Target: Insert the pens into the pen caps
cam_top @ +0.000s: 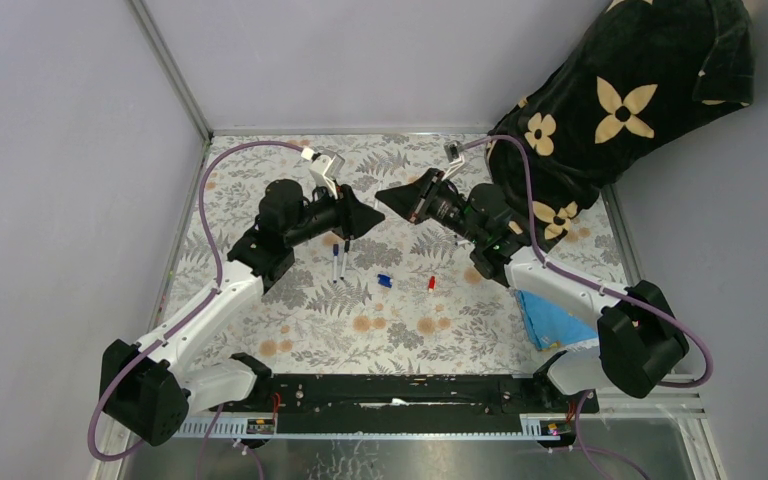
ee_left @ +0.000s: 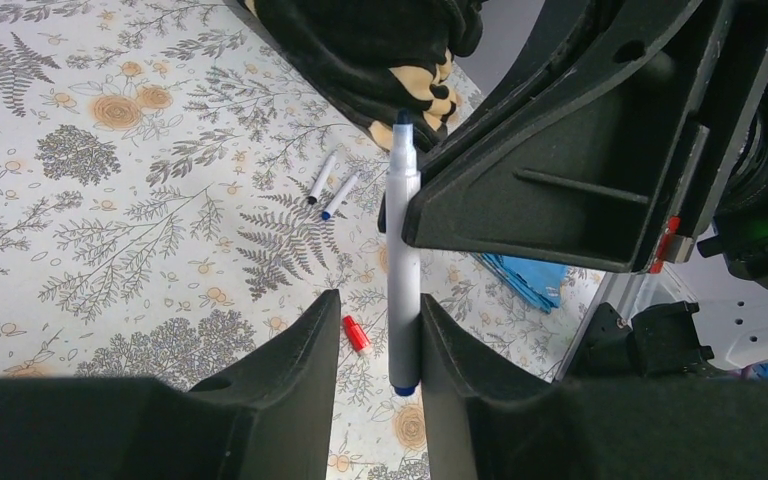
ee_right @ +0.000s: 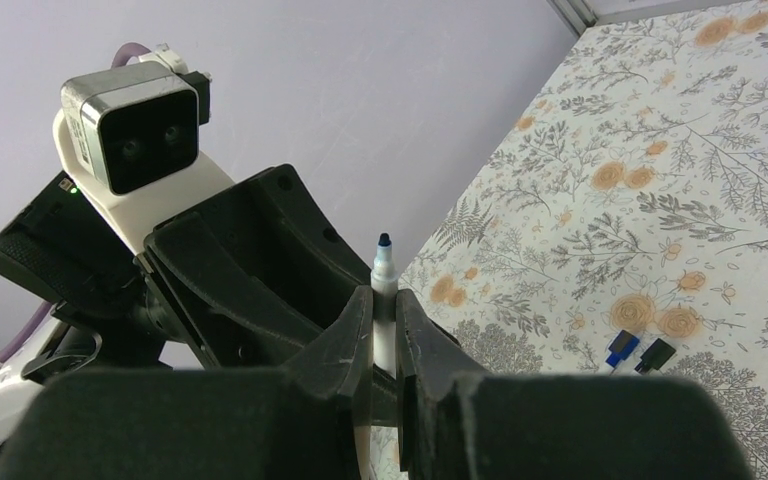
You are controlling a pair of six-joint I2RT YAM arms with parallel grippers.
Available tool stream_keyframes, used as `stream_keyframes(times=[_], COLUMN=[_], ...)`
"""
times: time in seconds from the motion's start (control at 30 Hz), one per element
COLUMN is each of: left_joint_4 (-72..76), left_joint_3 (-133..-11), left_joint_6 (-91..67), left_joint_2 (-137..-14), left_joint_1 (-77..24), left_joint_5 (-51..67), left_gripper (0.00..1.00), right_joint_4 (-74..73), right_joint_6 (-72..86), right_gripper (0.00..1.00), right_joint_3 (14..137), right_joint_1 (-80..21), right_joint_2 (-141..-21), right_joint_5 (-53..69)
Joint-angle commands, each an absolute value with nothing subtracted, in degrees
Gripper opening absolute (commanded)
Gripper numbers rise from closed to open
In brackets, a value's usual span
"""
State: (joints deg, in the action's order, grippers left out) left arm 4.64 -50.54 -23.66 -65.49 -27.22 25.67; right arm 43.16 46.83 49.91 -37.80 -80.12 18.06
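— Where's the pen now?
— My right tool (ee_right: 385, 300) is clamped on the pen (ee_right: 384, 262), tip up, above the middle of the bench (cam_top: 400, 340). My left tool (ee_left: 380, 302) stands narrow round its blue end, one finger touching, the other apart.
— And the caps?
— The red cap (ee_left: 356, 333) lies mid-bench

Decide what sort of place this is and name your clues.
Probably a robot test booth: plain grey walls enclose a floral-covered table, with two arms bolted to a rail at its near edge.
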Motion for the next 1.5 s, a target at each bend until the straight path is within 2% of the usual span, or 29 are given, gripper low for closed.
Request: stream_keyframes(times=[0.0, 0.2, 0.47, 0.53, 0.6, 0.77, 0.9, 1.17, 1.3, 1.47], left_joint_4=[8.5, 8.6, 8.6, 8.5, 8.0, 6.4, 6.3, 5.8, 5.9, 5.7], left_joint_3=[-50.2, -50.2, -50.3, -50.3, -50.6, -51.2, -51.0, -48.8, -47.3, -47.1], left_joint_6=[-23.3, -23.3, -23.5, -23.5, -23.3, -22.9, -22.8, -21.7, -21.2, -20.8], left_joint_2=[-64.9, -64.9, -65.2, -65.4, -65.5, -65.4, -64.6, -59.7, -56.3, -55.6], left_joint_1=[-26.5, -26.4, -26.2, -26.1, -26.1, -25.3, -24.6, -24.4, -24.4, -24.4], left_joint_5=[24.7, 24.9, 25.0, 25.0, 24.5, 22.3, 21.2, 11.8, 6.2, 5.2], left_gripper=[0.39, 0.38, 0.13, 0.09, 0.0, 0.0, 0.0, 0.0, 0.0, 0.0], right_joint_4=[45.5, 43.8, 43.4, 42.2, 40.5, 33.6, 25.9, 5.6, -4.0, -10.5], right_joint_6=[45.8, 44.4, 43.6, 42.3, 40.9, 34.5, 28.7, 19.4, 16.9, 15.7], right_gripper=[0.01, 0.01, 0.06, 0.1, 0.17, 0.35, 0.41, 0.42, 0.42, 0.42], right_joint_3=[52.9, 53.1, 52.9, 53.1, 53.3, 52.3, 50.4, 50.0, 52.4, 56.7], right_joint_1=[-39.6, -40.0, -40.1, -40.2, -40.2, -40.2, -40.2, -40.2, -40.2, -41.0], right_joint_2=[-80.4, -81.1, -80.9, -80.4, -79.6, -75.1, -70.7, -67.9, -72.2, -80.5], right_joint_5=[21.7, 22.0, 21.4, 21.0, 20.5, 17.5, 14.2, 7.6, 6.9, 5.7])
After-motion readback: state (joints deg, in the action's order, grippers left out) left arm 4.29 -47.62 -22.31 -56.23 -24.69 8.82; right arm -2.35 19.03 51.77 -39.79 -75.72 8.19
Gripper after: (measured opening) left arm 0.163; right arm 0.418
